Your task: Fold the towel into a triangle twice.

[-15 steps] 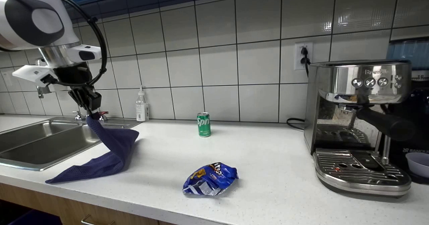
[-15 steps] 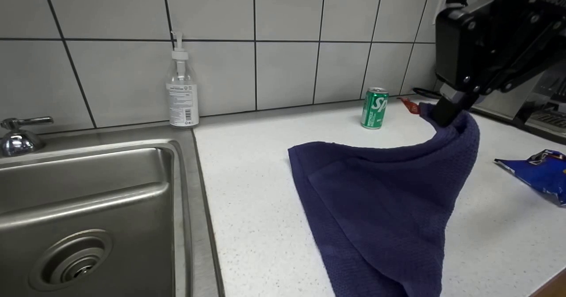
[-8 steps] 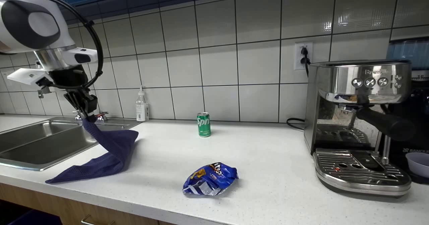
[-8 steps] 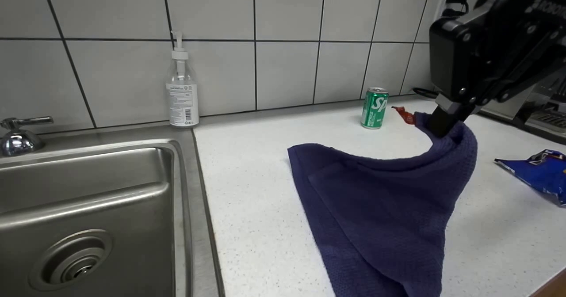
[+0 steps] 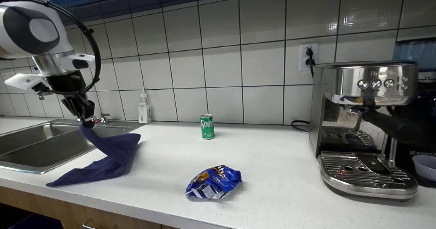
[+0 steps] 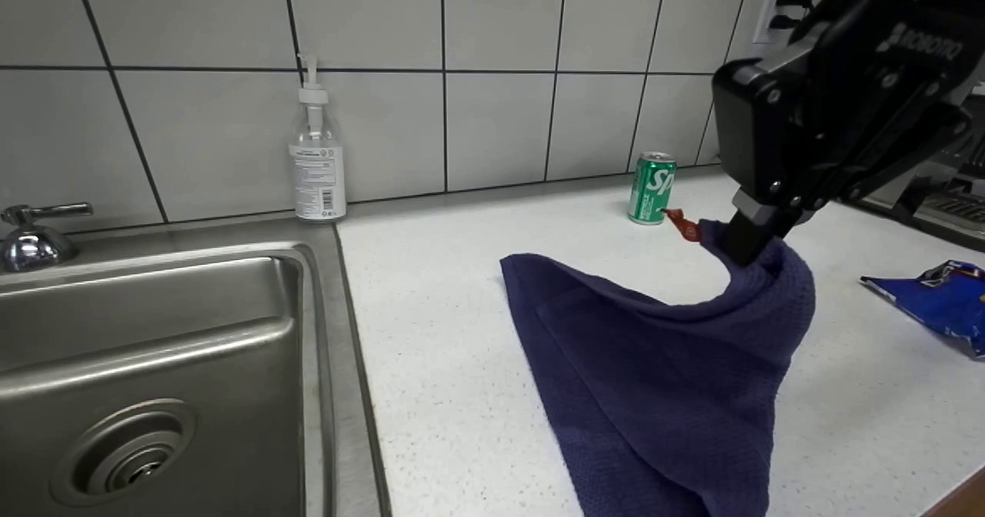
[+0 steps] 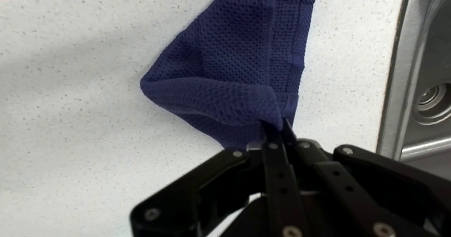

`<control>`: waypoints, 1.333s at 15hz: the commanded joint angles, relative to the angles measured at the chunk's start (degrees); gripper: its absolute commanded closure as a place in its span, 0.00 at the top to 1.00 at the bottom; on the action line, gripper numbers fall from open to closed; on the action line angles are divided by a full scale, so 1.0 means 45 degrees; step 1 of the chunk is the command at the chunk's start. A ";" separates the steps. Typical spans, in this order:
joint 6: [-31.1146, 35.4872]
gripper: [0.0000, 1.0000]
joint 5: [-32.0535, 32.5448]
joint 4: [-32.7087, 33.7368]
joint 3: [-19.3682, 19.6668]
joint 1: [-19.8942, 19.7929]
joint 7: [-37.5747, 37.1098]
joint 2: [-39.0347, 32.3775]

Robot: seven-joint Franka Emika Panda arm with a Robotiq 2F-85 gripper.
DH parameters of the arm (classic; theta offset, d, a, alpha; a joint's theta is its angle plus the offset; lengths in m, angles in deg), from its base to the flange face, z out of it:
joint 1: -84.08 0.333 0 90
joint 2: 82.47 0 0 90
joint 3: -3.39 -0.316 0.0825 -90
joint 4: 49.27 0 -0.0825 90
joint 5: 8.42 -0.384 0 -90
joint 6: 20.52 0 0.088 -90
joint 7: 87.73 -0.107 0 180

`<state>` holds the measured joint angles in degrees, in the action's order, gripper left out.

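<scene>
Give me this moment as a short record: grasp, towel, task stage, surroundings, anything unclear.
Grasp: pincer shut on the raised end of the towel
Towel: dark navy, overlapping layers, the rest lying on the counter beside the sink
Marking: red tag jutting from the raised end, near the pincer
Task stage: raised end not yet laid down; fold unfinished
Upright items: green drinks can and clear pump bottle, both near the tiled wall
Other items: crumpled blue snack packet on the counter; steel coffee machine
Unclear: whether this is the first or second fold
</scene>
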<state>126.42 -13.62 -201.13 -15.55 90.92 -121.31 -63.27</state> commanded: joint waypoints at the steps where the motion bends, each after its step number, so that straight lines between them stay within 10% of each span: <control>1: -0.0119 0.01 0.0160 0.0391 -0.0275 0.0095 -0.0682 -0.0433; 20: -0.0181 0.01 0.0499 0.0223 -0.0466 0.0473 -0.0941 -0.0836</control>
<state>126.40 -12.84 -200.53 -17.29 92.69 -123.31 -66.94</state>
